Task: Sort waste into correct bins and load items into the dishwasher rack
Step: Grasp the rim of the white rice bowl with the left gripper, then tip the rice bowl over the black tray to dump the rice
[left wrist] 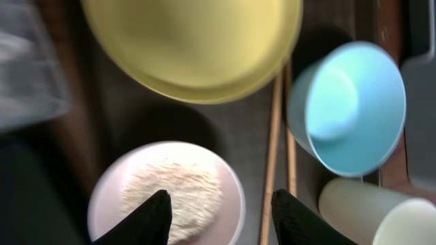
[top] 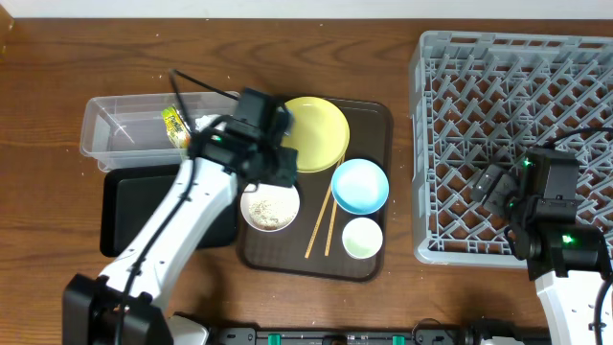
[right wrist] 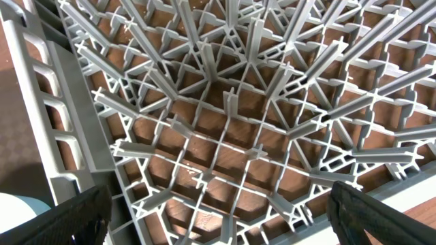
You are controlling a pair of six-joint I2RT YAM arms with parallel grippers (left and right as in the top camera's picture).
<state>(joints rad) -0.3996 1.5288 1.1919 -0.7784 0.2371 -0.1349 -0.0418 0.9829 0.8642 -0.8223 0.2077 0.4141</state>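
The white bowl (left wrist: 103,190) sits at the front left of the brown tray (top: 372,119). It is round and pale, and it has a flat heap of whitish rice bits (left wrist: 174,194) in the middle. We think the bowl cannot go to the rack with food in it, so the rice has to be tipped out first.

That is likely why the left gripper (left wrist: 219,207) hangs right above the bowl. Its two black fingers are spread apart and hold nothing. One finger is over the rice and the other is past the rim.

Just beside the bowl lie the chopsticks (top: 321,225). The yellow plate (top: 316,132) is behind it, and the blue bowl (top: 359,185) and the cup (top: 362,238) are to the side. All share the tray.

Off the tray, by the bowl's side, are the clear tub (top: 124,129) and the black tray (top: 129,206). A wrapper (top: 175,125) looks to lie in the tub.

Far across the table, the right gripper (right wrist: 218,224) hangs over the grey rack (top: 508,96). It is wide open and has nothing in it. We guess it waits there for dishes.
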